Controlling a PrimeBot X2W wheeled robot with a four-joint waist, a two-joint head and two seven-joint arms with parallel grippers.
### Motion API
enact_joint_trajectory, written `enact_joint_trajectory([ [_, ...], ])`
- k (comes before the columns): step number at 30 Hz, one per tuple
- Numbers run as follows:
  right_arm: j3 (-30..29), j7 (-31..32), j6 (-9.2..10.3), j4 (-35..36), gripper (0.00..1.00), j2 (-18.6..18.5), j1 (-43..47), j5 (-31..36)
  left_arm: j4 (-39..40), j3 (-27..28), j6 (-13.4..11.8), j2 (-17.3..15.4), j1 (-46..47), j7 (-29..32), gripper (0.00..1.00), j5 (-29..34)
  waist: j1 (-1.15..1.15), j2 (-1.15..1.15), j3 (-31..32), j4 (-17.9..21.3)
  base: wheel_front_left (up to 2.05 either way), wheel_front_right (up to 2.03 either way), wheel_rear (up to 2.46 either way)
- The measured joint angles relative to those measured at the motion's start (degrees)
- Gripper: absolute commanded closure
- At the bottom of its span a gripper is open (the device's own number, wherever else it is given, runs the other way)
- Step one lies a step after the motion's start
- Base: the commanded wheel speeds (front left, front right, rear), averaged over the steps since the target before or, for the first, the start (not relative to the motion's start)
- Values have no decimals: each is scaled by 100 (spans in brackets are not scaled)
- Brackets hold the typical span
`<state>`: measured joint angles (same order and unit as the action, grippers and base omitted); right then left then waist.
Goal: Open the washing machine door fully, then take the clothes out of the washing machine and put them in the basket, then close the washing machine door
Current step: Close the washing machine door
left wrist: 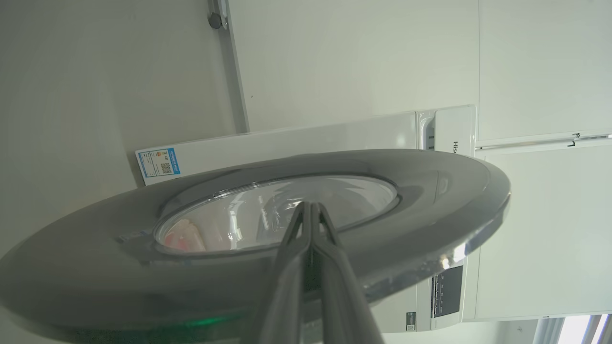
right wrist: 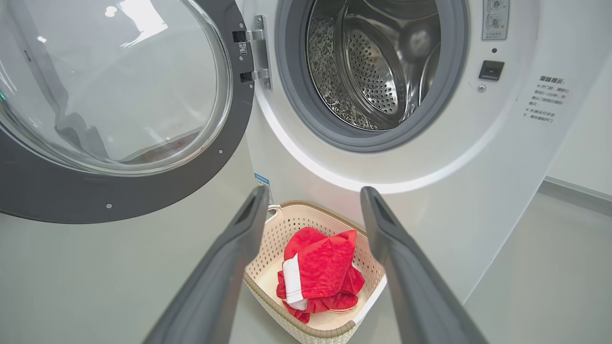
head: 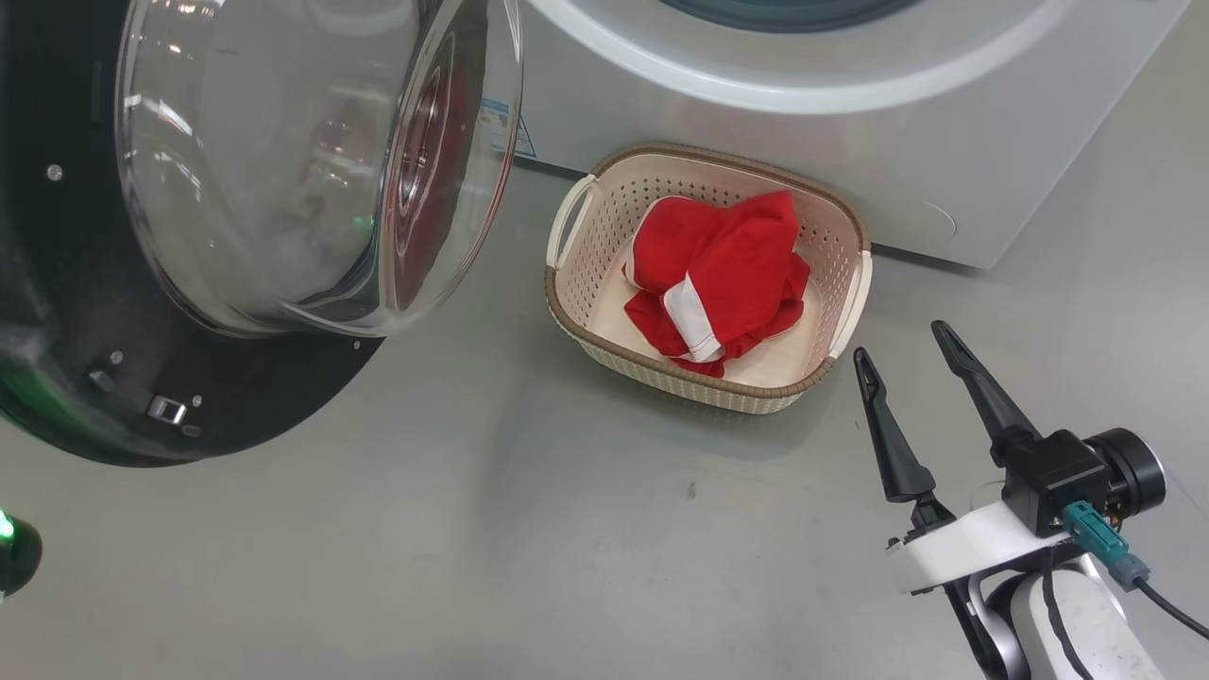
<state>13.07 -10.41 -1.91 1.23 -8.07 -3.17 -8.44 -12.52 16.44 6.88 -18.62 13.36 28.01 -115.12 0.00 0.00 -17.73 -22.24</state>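
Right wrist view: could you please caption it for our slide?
Open right gripper faces the basket of clothes; washing machine door stands open.

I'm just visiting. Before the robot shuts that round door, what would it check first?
1. clothes lie in the basket: ok.
2. drum, no fabric in its visible part: ok.
3. right gripper open, apart from the washing machine door: ok.
4. left gripper shut, at the door's outer face; contact: cannot tell.
5. basket out of the door's swing: cannot tell.
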Motion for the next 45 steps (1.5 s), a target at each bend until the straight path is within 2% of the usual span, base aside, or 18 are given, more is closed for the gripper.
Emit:
enact_joint_trajectory([
  [12, 68, -81, 1, -57, 0, 93, -122, -10, 936, 244, 0, 66, -294, 739, 100, -94, 0, 0, -6, 186, 0, 0, 0],
  [24, 97, -201, 3, -135, 0, 219, -225, -118, 1789, 170, 0, 221, -555, 1473, 100, -88, 0, 0, -33, 576, 0, 0, 0],
  [36, 224, -268, 4, -282, 0, 344, -322, -214, 2399, -69, 0, 375, -796, 1912, 100, -1, 0, 0, -40, 1097, 0, 0, 0],
  [45, 309, -355, 5, -443, 0, 420, -344, -314, 2510, -179, 0, 413, -929, 2016, 100, 230, 0, 0, -18, 1603, 0, 0, 0],
])
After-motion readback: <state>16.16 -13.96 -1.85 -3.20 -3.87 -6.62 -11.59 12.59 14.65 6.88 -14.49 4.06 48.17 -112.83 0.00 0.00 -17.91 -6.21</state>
